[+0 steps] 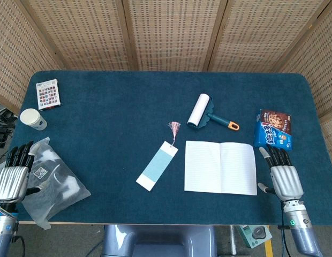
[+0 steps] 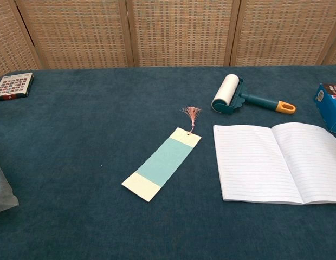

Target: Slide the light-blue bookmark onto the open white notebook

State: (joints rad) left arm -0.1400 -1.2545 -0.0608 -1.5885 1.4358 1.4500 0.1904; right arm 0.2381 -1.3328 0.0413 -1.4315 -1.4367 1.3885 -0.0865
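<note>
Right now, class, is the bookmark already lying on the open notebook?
No, the bookmark lies on the blue table cover, left of the notebook, with a clear gap between them.

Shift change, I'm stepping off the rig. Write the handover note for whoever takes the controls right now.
Left hand: open, holds nothing, at the near left table edge by a clear plastic bag.
Right hand: open, holds nothing, just right of the notebook.
Light-blue bookmark: flat on the cloth, left of the open white notebook, apart from it, tassel pointing away.
A lint roller lies behind the notebook.
Done: nothing yet; bookmark untouched.
Left: press on the bookmark and slide it right onto the left page.
</note>
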